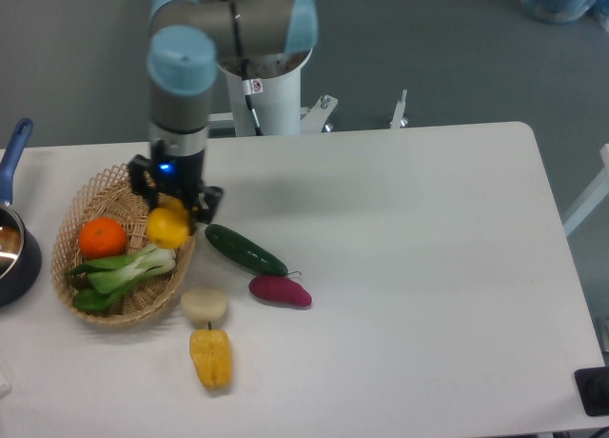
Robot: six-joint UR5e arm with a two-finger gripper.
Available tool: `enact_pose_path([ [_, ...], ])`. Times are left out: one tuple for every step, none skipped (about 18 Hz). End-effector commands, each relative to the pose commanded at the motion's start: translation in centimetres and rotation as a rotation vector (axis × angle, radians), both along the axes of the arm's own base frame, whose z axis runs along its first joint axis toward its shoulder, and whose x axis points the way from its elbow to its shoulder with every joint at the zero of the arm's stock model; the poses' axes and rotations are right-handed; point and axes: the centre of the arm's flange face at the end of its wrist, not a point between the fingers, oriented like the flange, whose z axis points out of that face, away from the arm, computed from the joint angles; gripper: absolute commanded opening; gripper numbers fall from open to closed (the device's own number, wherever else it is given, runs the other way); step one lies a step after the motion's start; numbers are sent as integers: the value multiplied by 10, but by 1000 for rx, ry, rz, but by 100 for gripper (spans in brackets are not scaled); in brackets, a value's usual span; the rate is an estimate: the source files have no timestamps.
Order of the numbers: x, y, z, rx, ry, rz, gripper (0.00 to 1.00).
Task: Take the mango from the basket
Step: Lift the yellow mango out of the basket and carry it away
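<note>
The mango (167,228) is smooth, plain yellow, and is held in the air by my gripper over the right side of the oval wicker basket (84,196), which holds a round orange fruit (102,237) and leafy greens (124,270). My gripper (176,196) points down at a slant directly over the mango and covers its top edge. The black fingers (211,204) are closed on the mango from either side.
A green cucumber (245,249), a purple sweet potato (280,291), a pale potato (205,305) and a yellow-orange pepper (211,358) lie on the white table to the right of and in front of the basket. A blue-handled pot (13,238) stands at the left edge.
</note>
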Motion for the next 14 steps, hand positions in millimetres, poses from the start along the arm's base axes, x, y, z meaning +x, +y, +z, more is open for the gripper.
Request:
enact_pose_path([
  [-21, -9, 3, 2, 18, 11, 11],
  [-39, -19, 1, -5, 39, 3, 11],
  [-52, -27, 0, -11, 57, -13, 11],
  [-71, -36, -7, -25, 66, -19, 12],
  [-88, -48, -9, -32, 77, -18, 12],
  [-103, -60, -10, -37, 89, -19, 12],
  [-116, -71, -11, -47, 102, -29, 12],
  [-129, -82, -14, -58, 114, -48, 12],
  [-144, -90, -25, -74, 113, -70, 12],
  [-159, -97, -34, -88, 114, -90, 12],
  [-170, -99, -37, -101, 123, -104, 12],
  [-182, -105, -39, -129, 139, -108, 12],
  [-193, -109, -42, -161, 154, -110, 12],
  [-204, -108, -45, -196, 171, -128, 14],
])
